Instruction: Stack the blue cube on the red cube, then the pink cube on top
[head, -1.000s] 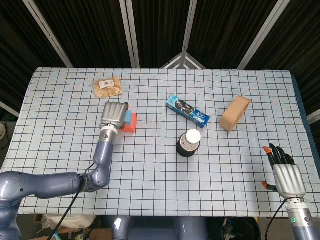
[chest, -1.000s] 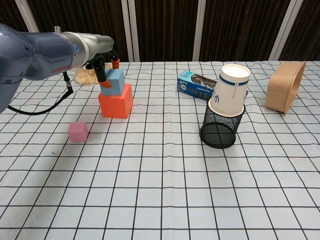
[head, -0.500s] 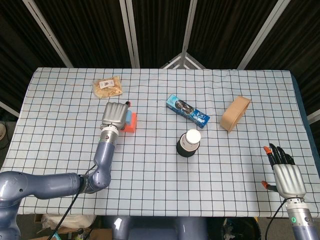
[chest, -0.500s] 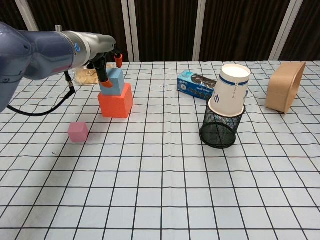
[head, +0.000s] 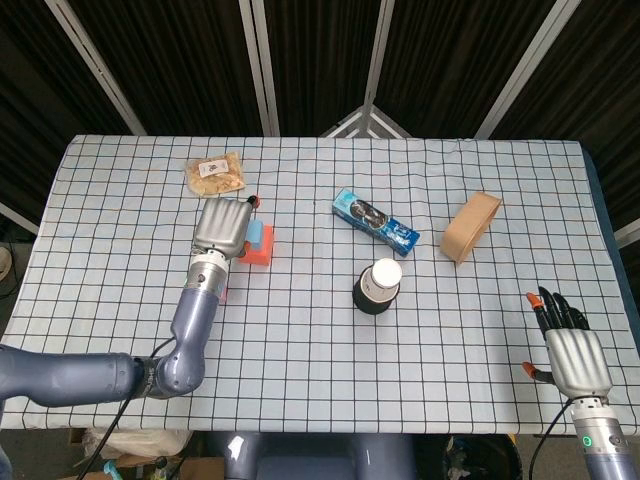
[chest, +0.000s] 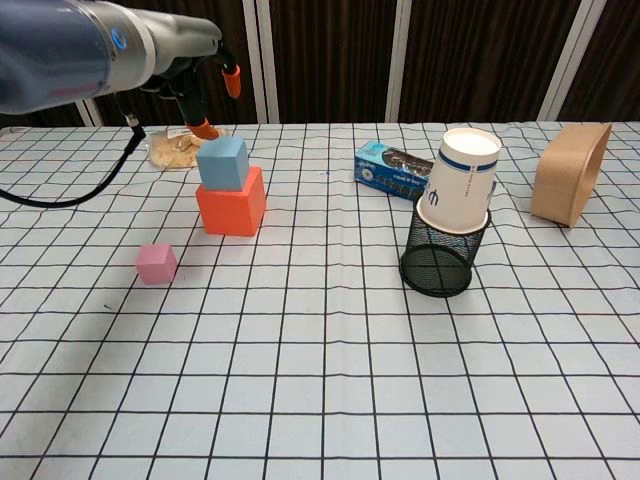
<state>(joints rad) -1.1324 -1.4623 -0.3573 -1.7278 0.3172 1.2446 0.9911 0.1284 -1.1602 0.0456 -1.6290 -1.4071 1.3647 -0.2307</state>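
Left hand (chest: 205, 85) has lifted off the blue cube (chest: 222, 163), fingers apart, holding nothing.

Blue cube rests on the red cube (chest: 231, 203), slightly skewed, near the table's left-rear area; pink cube (chest: 157, 263) sits alone nearer the front-left, with open checkered cloth (chest: 320, 380) all round. Right hand (head: 572, 350) lies spread and empty at the front-right edge. Paper cup (chest: 460, 178) in the mesh holder (chest: 441, 263) bears a dark logo; the blue packet's (chest: 392, 167) print is unreadable.
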